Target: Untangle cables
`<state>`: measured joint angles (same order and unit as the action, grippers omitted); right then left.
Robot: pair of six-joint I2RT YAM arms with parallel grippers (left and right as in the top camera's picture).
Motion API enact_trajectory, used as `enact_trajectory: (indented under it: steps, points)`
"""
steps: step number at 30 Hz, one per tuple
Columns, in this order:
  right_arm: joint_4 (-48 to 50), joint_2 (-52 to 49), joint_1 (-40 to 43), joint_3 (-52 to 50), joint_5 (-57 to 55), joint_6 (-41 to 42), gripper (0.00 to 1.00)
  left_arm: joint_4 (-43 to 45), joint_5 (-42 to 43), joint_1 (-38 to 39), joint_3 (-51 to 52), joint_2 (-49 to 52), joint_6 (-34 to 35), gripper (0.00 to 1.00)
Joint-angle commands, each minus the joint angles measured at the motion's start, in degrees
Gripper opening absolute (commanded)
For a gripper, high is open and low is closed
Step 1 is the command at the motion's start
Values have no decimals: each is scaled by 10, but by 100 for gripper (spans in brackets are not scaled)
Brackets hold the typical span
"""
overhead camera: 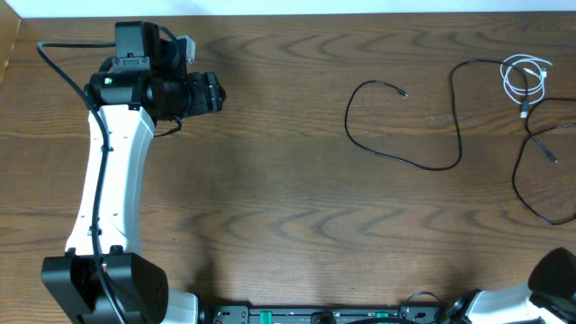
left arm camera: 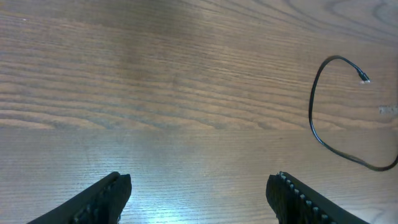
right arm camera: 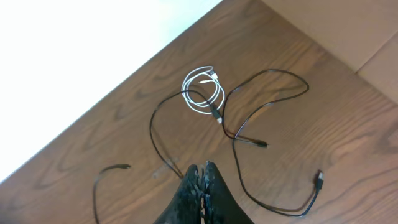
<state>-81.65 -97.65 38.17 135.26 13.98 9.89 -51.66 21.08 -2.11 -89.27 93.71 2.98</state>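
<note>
A thin white cable (overhead camera: 525,79) lies coiled at the far right of the table, with thin black cables running through it. One black cable (overhead camera: 423,165) loops leftward and ends in a small plug (overhead camera: 404,92). Another black cable (overhead camera: 526,193) curves down the right edge. My left gripper (overhead camera: 214,93) is open and empty at the upper left, far from the cables; its wrist view shows the black loop (left arm camera: 313,124) off to the right of the jaws (left arm camera: 199,186). My right gripper (right arm camera: 200,169) is shut and empty, above the table, with the white coil (right arm camera: 203,93) and the black cables (right arm camera: 239,134) beyond it.
The table is brown wood (overhead camera: 270,198). The left arm's white link (overhead camera: 112,180) and base (overhead camera: 103,283) stand at the left. The right arm's base (overhead camera: 558,270) is at the bottom right corner. A white wall edge (right arm camera: 74,62) borders the table's far side.
</note>
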Motion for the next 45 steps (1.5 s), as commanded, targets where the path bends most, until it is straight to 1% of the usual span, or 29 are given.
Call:
enact_trajectory:
  steps: [1, 3, 6, 9, 12, 17, 18, 23, 29, 37, 41, 45]
  points:
    - [-14, -1, 7, 0, 102, -24, 3, -2, -1, -2, 2, 4, 3, 75]
    - [-37, -9, -7, 0, 99, -47, 9, -2, -1, -2, 2, 4, 3, 75]
    - [-76, -28, -31, -1, 97, -75, 17, -2, -1, -2, 2, 4, 3, 75]
    - [-108, -54, -60, -1, 73, -74, 28, -2, -1, 0, 2, 4, 3, 75]
    - [-125, -89, -90, -1, 49, -74, 34, -2, -1, 2, 2, 4, 3, 75]
    - [-149, -161, -141, -1, -15, -74, 38, -2, -1, 3, 2, 4, 3, 75]
    - [-151, -173, -149, -1, -27, -71, 40, -2, -1, 3, 2, 4, 3, 75]
    - [-134, -248, -186, -1, -66, -61, 41, -2, -1, 3, 2, 4, 3, 75]
    - [-72, -324, -212, -1, -65, -61, 41, -1, -1, 3, 2, 4, 3, 75]
    - [28, -387, -252, -1, -67, -62, 43, -1, -2, 3, 2, 4, 3, 75]
    - [66, -416, -266, -1, -90, -45, 47, -1, -1, 3, 2, 4, 3, 75]
    - [89, -448, -275, -1, -95, -35, 46, -2, -1, 3, 2, 4, 3, 75]
